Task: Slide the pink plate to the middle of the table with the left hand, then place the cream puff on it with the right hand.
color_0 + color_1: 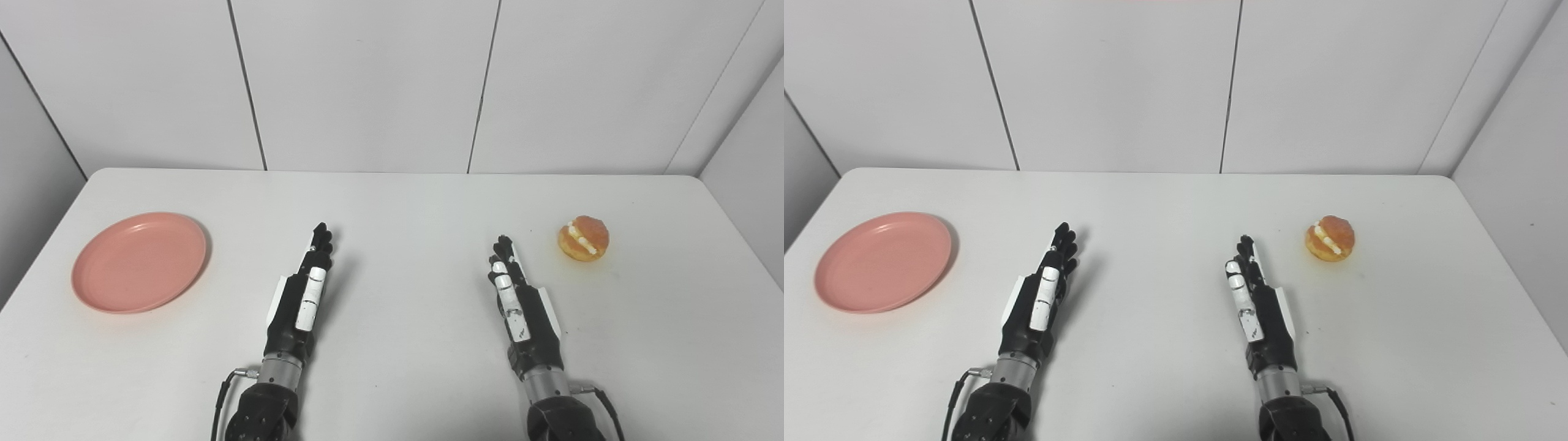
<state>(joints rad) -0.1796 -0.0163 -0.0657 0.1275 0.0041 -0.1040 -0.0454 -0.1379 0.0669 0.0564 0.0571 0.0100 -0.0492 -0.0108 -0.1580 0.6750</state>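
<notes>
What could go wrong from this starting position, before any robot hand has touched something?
1. The pink plate lies close to the table's left edge; a badly aimed push from the left robot hand might send it off.
2. The cream puff looks round and soft, with cream showing; the right robot hand could roll it away or squash it.
3. Both open hands sit near the middle, where the plate must go, so they might collide.

The pink plate [139, 262] lies flat and empty at the counter's [404, 208] left side. The cream puff [584, 238] (golden, with a white cream seam tilted across it) sits far right, well apart.
</notes>
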